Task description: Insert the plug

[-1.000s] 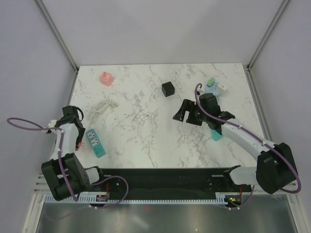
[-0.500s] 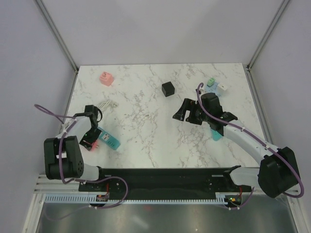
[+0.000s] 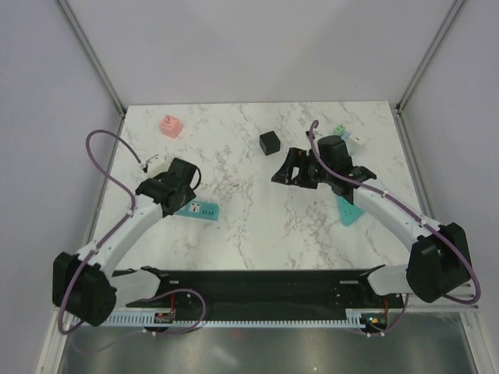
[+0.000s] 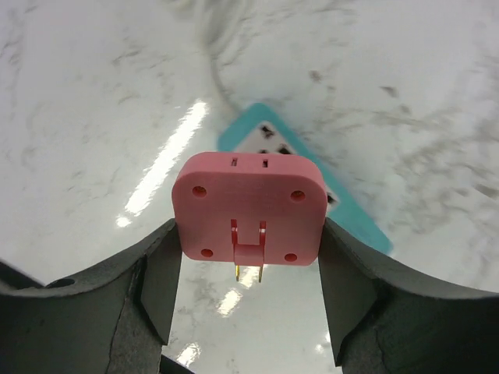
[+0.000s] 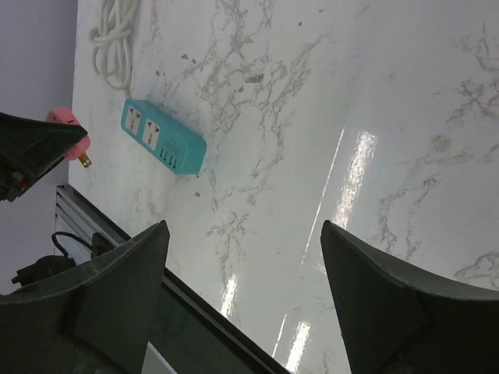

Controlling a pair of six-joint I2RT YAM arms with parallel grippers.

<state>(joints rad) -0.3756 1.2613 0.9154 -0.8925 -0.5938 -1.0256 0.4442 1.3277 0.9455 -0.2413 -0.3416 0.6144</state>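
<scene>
**Pink plug pinched beside the teal strip**

On the left, the pink plug (image 4: 248, 206) is pinched by its two flat sides in the left hand (image 4: 249, 261). It is held clear of the bench (image 3: 234, 156), near the teal power strip (image 4: 355, 218) but not touching it. The plug is judged light, rigid and smooth, so the side grip suits it, though the thin prongs could bend if misaligned. On the right, the right hand (image 5: 242, 296) is spread wide and empty
</scene>
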